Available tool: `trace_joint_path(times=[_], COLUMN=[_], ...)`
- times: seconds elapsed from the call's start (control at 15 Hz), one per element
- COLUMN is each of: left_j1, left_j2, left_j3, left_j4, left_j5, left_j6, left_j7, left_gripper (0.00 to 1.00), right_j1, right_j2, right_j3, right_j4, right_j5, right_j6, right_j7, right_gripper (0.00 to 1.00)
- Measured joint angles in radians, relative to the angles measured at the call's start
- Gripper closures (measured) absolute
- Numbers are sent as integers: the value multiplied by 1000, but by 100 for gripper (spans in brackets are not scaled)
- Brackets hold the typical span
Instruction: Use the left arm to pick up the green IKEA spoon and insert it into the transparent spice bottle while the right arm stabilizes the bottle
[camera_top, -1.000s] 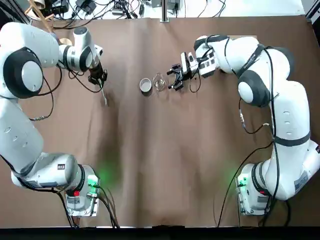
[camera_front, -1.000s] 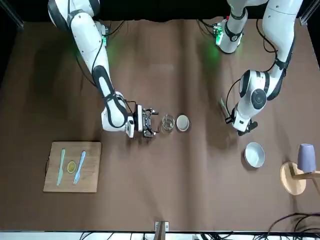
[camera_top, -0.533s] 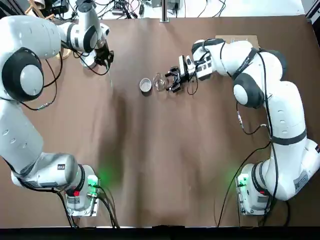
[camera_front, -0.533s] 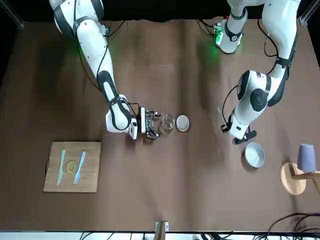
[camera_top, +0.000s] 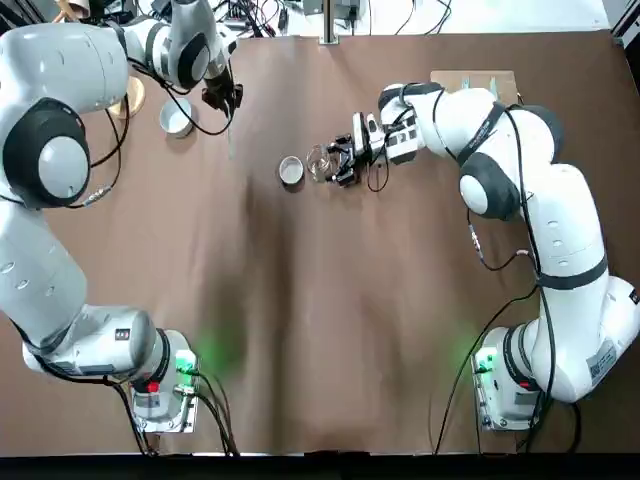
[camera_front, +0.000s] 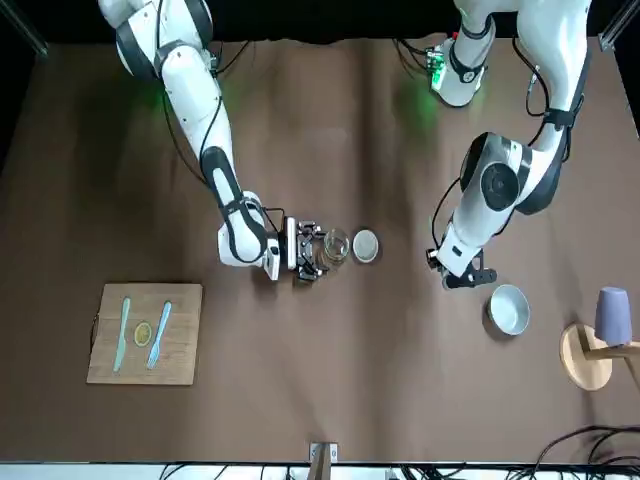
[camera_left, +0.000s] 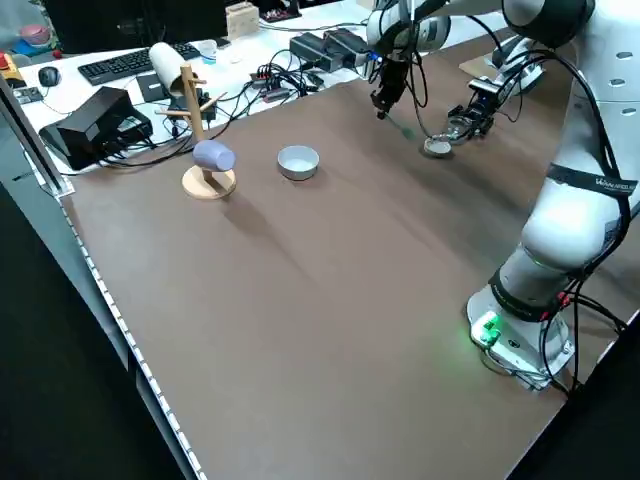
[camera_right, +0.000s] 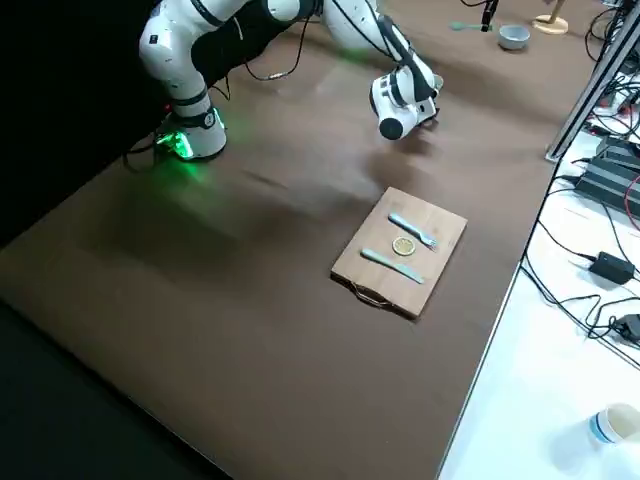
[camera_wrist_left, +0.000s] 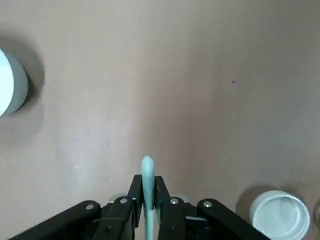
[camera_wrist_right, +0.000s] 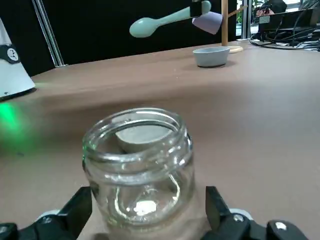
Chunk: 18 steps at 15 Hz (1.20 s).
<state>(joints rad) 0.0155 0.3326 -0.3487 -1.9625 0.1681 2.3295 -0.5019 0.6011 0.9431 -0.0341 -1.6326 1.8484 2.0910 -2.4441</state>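
The transparent spice bottle (camera_wrist_right: 139, 167) stands upright on the surface between the right gripper's (camera_top: 338, 162) parted jaws. Well apart from it, near the white bowl (camera_top: 178, 117), the left gripper (camera_wrist_left: 148, 194) clamps the green IKEA spoon (camera_wrist_left: 147, 186) above the surface.

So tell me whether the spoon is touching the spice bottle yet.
Apart. In the right wrist view the green IKEA spoon hangs in the air well beyond the transparent spice bottle, held by the left gripper.
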Motion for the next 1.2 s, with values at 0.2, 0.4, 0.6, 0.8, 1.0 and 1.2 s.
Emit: trace_joint_path(times=[0.2,0.4,0.6,0.8,1.0,1.2], left_j1=[0,0,1,1,3,0], left_j2=[2,3,11,18,20,26], left_j3=[-26,-51,-78,-101,-102,-105], left_j4=[26,48,68,85,95,101], left_j5=[0,0,0,0,0,0], left_j6=[-1,-4,-4,-6,-27,-37], left_j7=[8,8,14,28,83,116], left_gripper=[87,87,87,87,87,87], right_j1=[28,48,53,54,54,54], right_j2=[4,7,11,17,20,21], right_j3=[0,0,0,0,0,0], right_j4=[10,16,18,18,19,19], right_j5=[22,38,45,57,62,63], right_j6=[3,17,18,18,16,16], right_j7=[0,0,0,0,-1,-1], right_gripper=[0,0,0,0,0,0])
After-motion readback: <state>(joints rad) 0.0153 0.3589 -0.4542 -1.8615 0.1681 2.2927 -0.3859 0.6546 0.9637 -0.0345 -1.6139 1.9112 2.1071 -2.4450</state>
